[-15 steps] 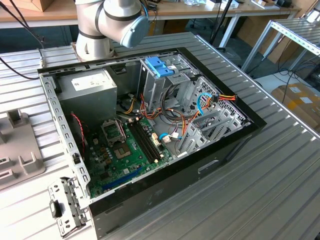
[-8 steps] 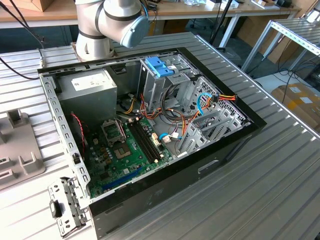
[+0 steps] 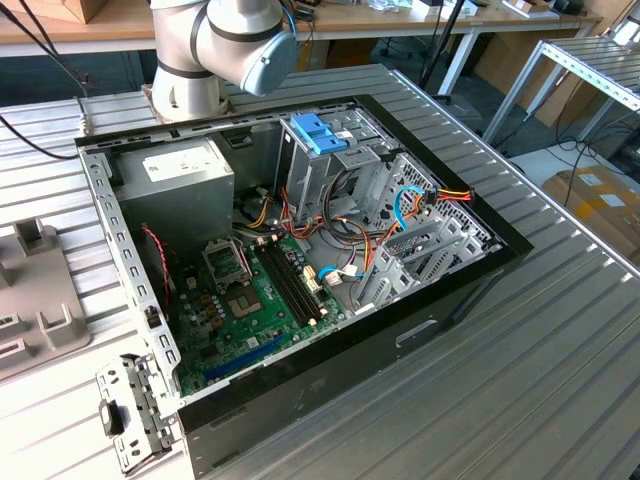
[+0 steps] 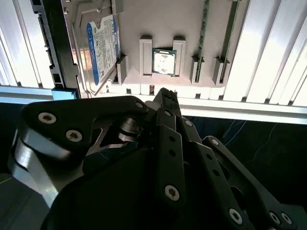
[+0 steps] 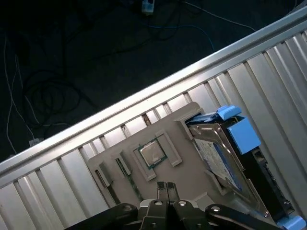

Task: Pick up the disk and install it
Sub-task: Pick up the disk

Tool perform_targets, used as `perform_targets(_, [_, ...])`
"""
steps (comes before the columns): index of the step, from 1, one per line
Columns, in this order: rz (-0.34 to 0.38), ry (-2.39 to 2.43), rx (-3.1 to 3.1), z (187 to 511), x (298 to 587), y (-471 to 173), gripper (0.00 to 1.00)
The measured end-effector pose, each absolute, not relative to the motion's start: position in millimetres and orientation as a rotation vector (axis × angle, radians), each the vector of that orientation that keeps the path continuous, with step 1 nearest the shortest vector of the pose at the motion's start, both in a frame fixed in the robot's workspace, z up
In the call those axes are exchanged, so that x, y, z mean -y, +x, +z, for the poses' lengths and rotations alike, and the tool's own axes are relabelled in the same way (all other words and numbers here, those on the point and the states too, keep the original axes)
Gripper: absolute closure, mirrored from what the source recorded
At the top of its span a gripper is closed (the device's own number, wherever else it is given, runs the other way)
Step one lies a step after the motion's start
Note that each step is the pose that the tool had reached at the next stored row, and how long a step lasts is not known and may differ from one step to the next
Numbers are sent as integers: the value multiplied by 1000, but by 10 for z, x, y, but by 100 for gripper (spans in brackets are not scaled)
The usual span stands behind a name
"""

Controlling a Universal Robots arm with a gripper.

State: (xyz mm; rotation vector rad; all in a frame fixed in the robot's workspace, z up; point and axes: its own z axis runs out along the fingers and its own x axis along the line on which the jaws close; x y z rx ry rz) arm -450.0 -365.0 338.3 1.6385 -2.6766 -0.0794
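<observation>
While the jaws are pressed together with nothing between them, their fingertips (image 5: 162,190) point towards a grey holder plate (image 5: 188,167) that lies on the ribbed metal desk (image 5: 268,72) near its edge rail. Nearest the tips, in both wrist views, a square processor chip (image 4: 163,62) sits in a raised frame at the middle of that plate. To one side of the chip, thin green memory sticks (image 4: 204,33) stand on edge in narrow slots. To the other side, apart from the jaws, the disk (image 5: 218,155) rests at a slant in the plate's end pocket, its white-and-blue label up and its blue side rails (image 5: 243,134) showing. In the exterior view, the arm's base (image 3: 190,70) stands behind an open computer case (image 3: 330,365), which holds a green motherboard (image 3: 250,300), a grey power supply (image 3: 185,185) and a blue bracket (image 3: 318,132) on the drive cage.
</observation>
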Motion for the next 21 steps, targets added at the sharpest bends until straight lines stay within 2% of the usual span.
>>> perform_targets(21, [-78, 1996, 2413, 3383, 3650, -4500, 89])
